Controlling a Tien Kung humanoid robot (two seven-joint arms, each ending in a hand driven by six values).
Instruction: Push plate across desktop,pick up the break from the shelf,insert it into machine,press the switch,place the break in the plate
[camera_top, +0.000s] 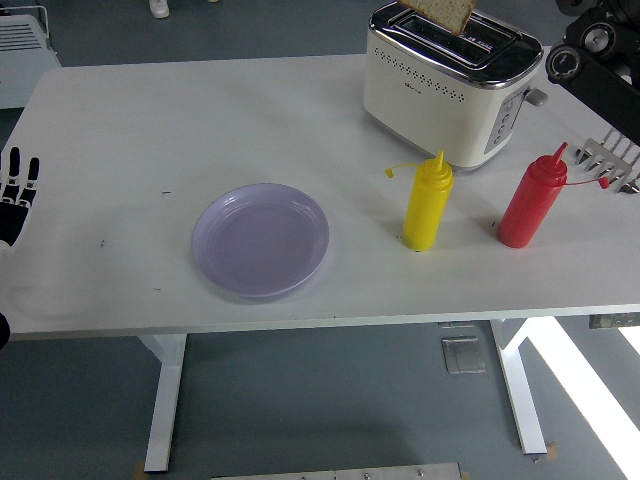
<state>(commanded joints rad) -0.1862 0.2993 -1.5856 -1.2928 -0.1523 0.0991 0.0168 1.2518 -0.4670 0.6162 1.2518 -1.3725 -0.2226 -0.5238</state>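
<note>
Bread out of the toaster, plate waiting

A bread slice (437, 14) is held above the toaster (450, 85) slot, so carrying it to the empty plate (261, 240) looks next. The right arm (600, 60) moves beside the toaster, its hand unseen; the left hand (17, 195) rests released at the surface (150, 120) edge.

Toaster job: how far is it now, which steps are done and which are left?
Done: the plate lies mid-table and bread is out of the toaster. In hand: the bread, in the right hand; the left hand rests open at the table's left edge, and the right arm is beside the toaster. Left: bread onto the empty plate.
</note>
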